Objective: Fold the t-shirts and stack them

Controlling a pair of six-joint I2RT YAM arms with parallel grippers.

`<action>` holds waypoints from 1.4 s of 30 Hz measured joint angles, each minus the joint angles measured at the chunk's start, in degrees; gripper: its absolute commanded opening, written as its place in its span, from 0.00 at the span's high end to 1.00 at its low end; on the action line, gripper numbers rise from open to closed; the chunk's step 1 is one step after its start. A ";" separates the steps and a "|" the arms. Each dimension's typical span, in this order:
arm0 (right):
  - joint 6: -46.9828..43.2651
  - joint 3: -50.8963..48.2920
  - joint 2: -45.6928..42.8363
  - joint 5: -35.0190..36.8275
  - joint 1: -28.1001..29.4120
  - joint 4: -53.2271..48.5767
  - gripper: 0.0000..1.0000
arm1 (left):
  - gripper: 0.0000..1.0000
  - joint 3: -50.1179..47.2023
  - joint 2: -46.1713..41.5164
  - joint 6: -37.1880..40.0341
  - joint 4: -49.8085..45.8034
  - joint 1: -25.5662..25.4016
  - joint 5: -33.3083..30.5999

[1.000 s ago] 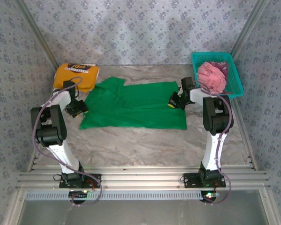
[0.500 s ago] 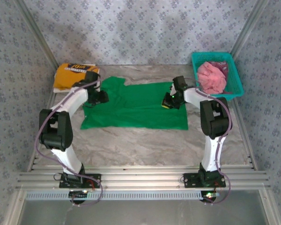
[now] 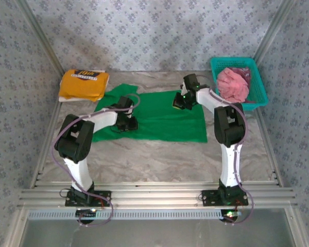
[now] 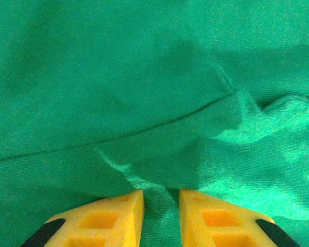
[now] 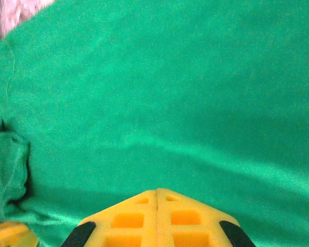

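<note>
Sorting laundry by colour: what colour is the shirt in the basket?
Pink shirt, in the teal basket; top external view shows it best.

The right gripper (image 5: 157, 191) sits at the bottom centre of the right wrist view, its two yellow jaws pressed flat together along a thin seam with no gap between them. Beyond the gripper's tip, the green t-shirt (image 5: 185, 92) spreads smooth, with a faint crease running across it just past the gripper. Left of the gripper the cloth bunches into a dark, rumpled fold. Far from the gripper, in the upper left corner, a small patch of pale worktop (image 5: 18, 11) shows past the shirt's edge.
</note>
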 measured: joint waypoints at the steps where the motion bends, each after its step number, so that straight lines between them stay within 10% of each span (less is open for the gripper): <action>1: 0.09 1.03 1.14 0.00 -0.37 0.11 1.00 | 0.74 -0.63 -0.17 -0.31 0.92 0.02 0.00; 21: 5.27 -6.51 1.97 -0.57 -4.48 7.23 1.00 | 0.76 -21.22 -12.35 -8.48 17.07 -5.73 -0.81; 30: 7.91 -23.19 -9.25 -0.07 -6.14 9.55 1.00 | 0.63 -22.64 -21.33 -7.50 1.79 -6.78 -3.19; 36: 7.74 -24.79 -11.02 1.07 -7.67 9.11 1.00 | 0.50 -9.46 -24.70 -1.64 -8.52 -0.31 -0.94; 42: 4.02 -16.28 -10.80 2.43 -7.10 6.38 0.94 | 0.46 26.56 -5.35 7.34 -12.07 9.42 -0.74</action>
